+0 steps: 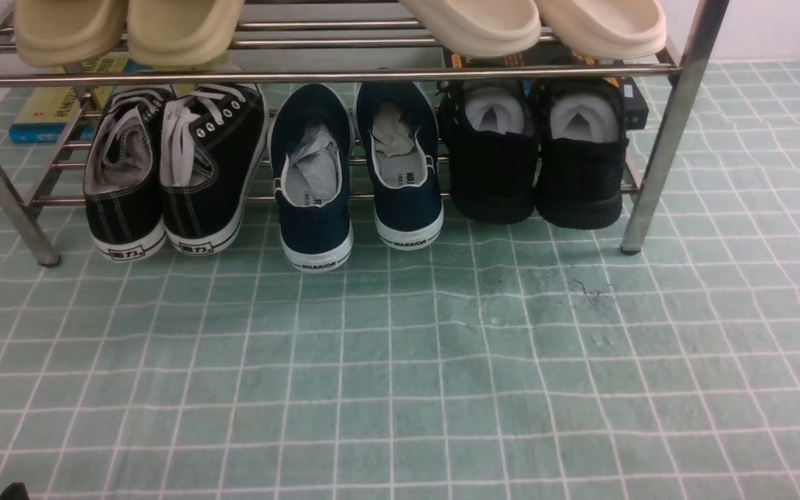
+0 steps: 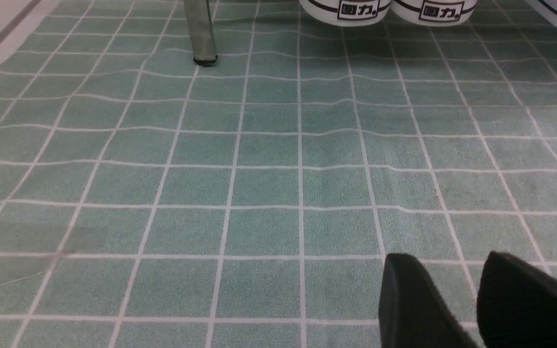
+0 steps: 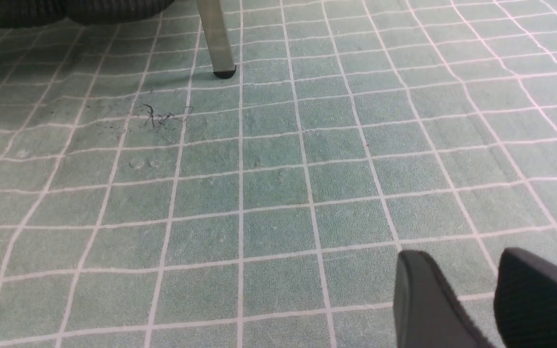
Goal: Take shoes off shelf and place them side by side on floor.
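The shoes, two all-black knit sneakers [image 1: 490, 167] [image 1: 580, 173] stuffed with white paper, sit heels outward at the right end of the shelf's [image 1: 303, 75] lower tier. Their dark ribbed soles [image 3: 65, 9] show beside a shelf leg [image 3: 216, 43] in the right wrist view. My left gripper [image 2: 447, 256] hovers low over the green gridded floor [image 1: 400, 361], open, with nothing between its fingers. My right gripper [image 3: 460, 252] is likewise open and empty over the floor, well short of the shoes. In the front view only dark fingertips [image 1: 14, 490] peek in at the bottom left corner.
Black canvas sneakers with white laces [image 1: 171, 167] and navy slip-ons [image 1: 358, 173] share the lower tier. Beige slippers [image 1: 129, 28] and cream slippers [image 1: 532, 24] fill the top tier. Books [image 1: 49, 114] lie behind the shelf. Dark scuffs [image 1: 580, 288] mark the floor before the black pair.
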